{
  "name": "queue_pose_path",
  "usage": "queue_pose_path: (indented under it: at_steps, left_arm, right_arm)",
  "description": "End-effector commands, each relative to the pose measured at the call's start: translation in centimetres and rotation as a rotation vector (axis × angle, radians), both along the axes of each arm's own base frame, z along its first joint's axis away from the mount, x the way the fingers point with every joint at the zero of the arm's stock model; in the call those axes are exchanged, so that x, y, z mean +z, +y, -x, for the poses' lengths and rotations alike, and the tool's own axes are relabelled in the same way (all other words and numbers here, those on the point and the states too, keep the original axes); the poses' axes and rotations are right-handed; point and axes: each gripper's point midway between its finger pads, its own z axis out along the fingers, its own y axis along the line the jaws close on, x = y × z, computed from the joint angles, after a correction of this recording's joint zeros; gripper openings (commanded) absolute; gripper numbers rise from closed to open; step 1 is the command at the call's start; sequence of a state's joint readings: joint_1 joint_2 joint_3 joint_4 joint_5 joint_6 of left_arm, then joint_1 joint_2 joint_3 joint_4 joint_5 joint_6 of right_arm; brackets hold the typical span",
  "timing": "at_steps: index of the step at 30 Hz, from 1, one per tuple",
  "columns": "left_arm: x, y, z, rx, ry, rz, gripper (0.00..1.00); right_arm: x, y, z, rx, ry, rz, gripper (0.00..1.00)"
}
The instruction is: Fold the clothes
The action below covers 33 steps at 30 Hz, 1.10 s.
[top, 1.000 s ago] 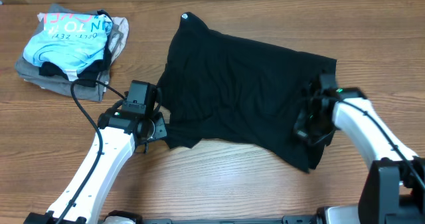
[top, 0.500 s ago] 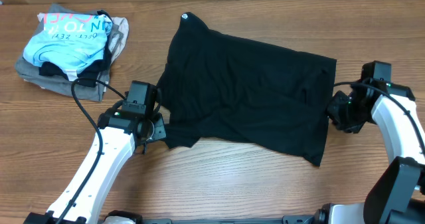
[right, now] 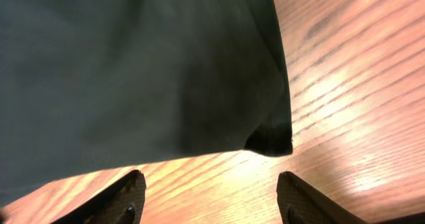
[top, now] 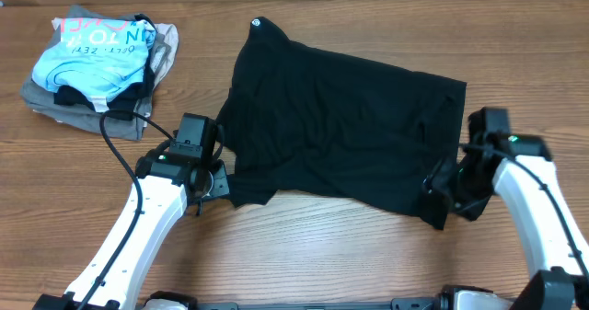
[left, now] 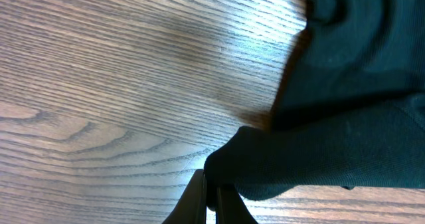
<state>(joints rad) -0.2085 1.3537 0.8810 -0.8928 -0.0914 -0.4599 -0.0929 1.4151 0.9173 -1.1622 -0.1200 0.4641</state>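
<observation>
The clothes (top: 340, 126) are one black garment spread across the middle of the table, with a small white mark (top: 257, 22) at its far left corner. My left gripper (top: 219, 177) sits at the garment's near left corner. In the left wrist view this gripper (left: 214, 196) is shut on a fold of the black cloth (left: 345, 84). My right gripper (top: 444, 192) hovers at the near right corner. In the right wrist view it (right: 211, 196) is open, its fingers wide apart over bare wood. The cloth's corner (right: 269, 141) lies just beyond the fingertips.
A light blue printed shirt (top: 92, 52) lies on grey folded garments (top: 55, 103) at the back left. A black cable (top: 124, 117) loops near that pile and back along the left arm. Bare wooden table (top: 304, 255) stretches along the front edge.
My right gripper opened and let go of the garment's right side, swung off to the right, then came back to the near right corner. The left gripper has not moved.
</observation>
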Motion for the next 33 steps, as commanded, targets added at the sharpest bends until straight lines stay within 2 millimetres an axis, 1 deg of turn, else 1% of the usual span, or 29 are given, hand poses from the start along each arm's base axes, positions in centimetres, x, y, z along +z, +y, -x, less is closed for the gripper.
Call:
queue_pose_path:
  at_steps: [1,5,8,10,14,16,18,20,23,24,26,28,31,33]
  left_arm:
    - [0.3,0.5,-0.1,-0.008,-0.016,-0.024,0.04]
    - [0.3,0.5,-0.1,-0.008,-0.016,-0.024,0.04]
    - [0.3,0.5,-0.1,-0.008,-0.015,-0.025,0.04]
    - [0.3,0.5,-0.1,-0.008,-0.014,-0.025,0.04]
    - [0.3,0.5,-0.1,-0.008,-0.014,-0.025,0.04]
    - [0.3,0.5,-0.1,-0.008,-0.017,-0.024,0.04]
    - [0.3,0.5,-0.2,-0.008,-0.018,-0.023,0.04]
    - [0.3,0.5,-0.1,-0.008,-0.017,-0.024,0.04]
    - [0.2,0.5,0.0,-0.009,-0.010,-0.021,0.04]
    - [0.2,0.5,0.2,-0.009,-0.005,-0.022,0.04]
    - [0.2,1.1,0.3,-0.022,0.001,-0.056,0.04]
    - [0.9,2.0,0.2,-0.031,-0.002,-0.106,0.04]
    - [3.9,2.4,0.1,-0.011,0.002,-0.101,0.04]
    - [6.4,2.5,0.0,-0.007,-0.010,-0.098,0.04]
  right_arm:
    - [-2.3,0.2,1.8,-0.069,0.056,0.021,0.67]
    - [-3.9,0.1,2.2,-0.092,0.047,0.028,0.68]
    - [-5.3,0.3,2.2,-0.117,0.024,0.019,0.74]
    - [-6.1,0.6,2.0,-0.119,-0.003,0.000,0.75]
    - [-6.2,0.6,1.9,-0.120,-0.007,0.001,0.74]
    - [-6.2,0.6,1.9,-0.122,-0.006,0.003,0.69]
    - [-6.2,0.6,1.9,-0.121,-0.004,0.003,0.61]
    - [-6.2,0.7,2.1,-0.121,0.003,-0.001,0.46]
    - [-6.2,0.7,2.3,-0.120,0.010,-0.005,0.12]
    - [-6.2,0.8,2.3,-0.114,0.009,-0.009,0.04]
    - [-5.9,0.8,2.1,-0.111,0.008,-0.009,0.04]
    - [-5.2,0.7,1.8,-0.090,-0.001,-0.008,0.04]
    - [-3.1,0.1,1.0,-0.102,-0.028,0.006,0.04]
    - [-0.9,-0.3,0.2,-0.107,-0.078,0.009,0.04]
